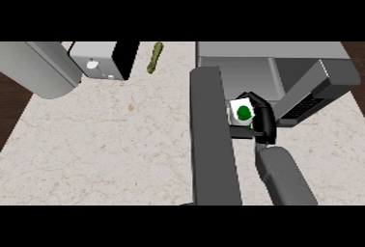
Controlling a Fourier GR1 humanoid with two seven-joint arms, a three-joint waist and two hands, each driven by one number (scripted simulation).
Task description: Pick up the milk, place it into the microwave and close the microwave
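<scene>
Right hand: black, fingers curled round one milk carton, which is white with a green round mark. Only the carton's left portion shows; the hand covers the rest. Carton is held at the mouth of the microwave, in front of its open cavity, near the desk's far right corner. Whether the carton touches the microwave floor cannot be told.

One right forearm, grey, comes up from the lower edge to the hand.

One microwave door, swung open, seen edge-on as a long grey slab running from the microwave's front toward the near edge of the desk; its lower end is cut off. It stands just left of the carton. A dark keypad panel sits right of the hand; its markings are too small to read.

Left hand: not seen. One large grey rounded form enters at the far left corner, cut by the frame; its identity is unclear.

One black-and-grey box-like appliance at the far edge, left of centre. One thin green stick-like item lies just right of it.

Desk: one, pale speckled stone.
</scene>
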